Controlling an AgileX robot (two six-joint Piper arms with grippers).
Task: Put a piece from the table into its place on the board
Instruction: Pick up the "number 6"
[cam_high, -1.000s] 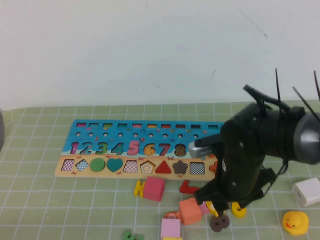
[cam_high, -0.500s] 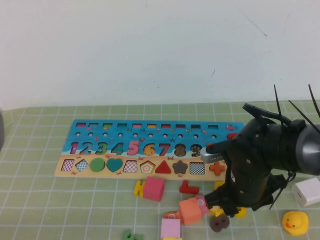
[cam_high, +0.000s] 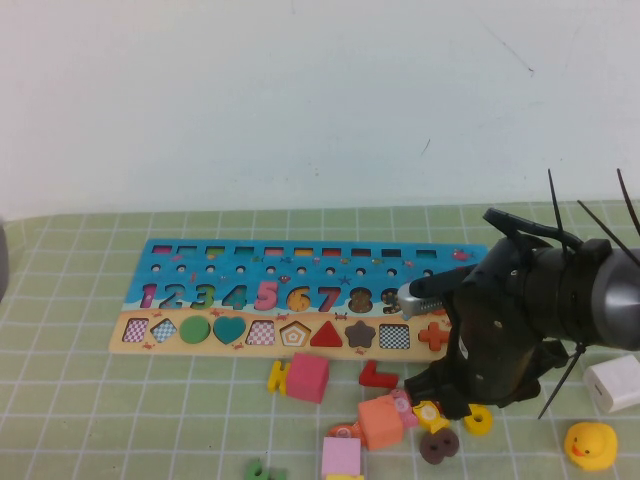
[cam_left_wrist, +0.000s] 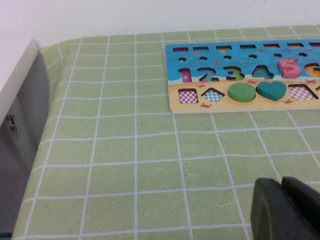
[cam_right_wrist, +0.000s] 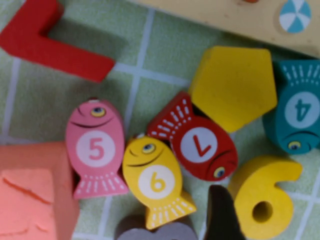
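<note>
Right claw (cam_high: 440, 400) wide, empty, poised above yellow 6 (cam_right_wrist: 262, 197) on worktop, near board (cam_high: 140, 340). Light, stiff, flat; best pinched across outer edges. Left claw (cam_left_wrist: 287, 210) parked, narrow.

the right arm (cam_high: 520, 335) covers the board (cam_high: 200, 262) at its right end, hiding the last numerals. the yellow 6 (cam_right_wrist: 261, 196) is partly masked by a dark gripper finger (cam_right_wrist: 223, 216) (only that tip shows). the left gripper (cam_left_wrist: 285, 210) is cut off by the picture's edge.
</note>
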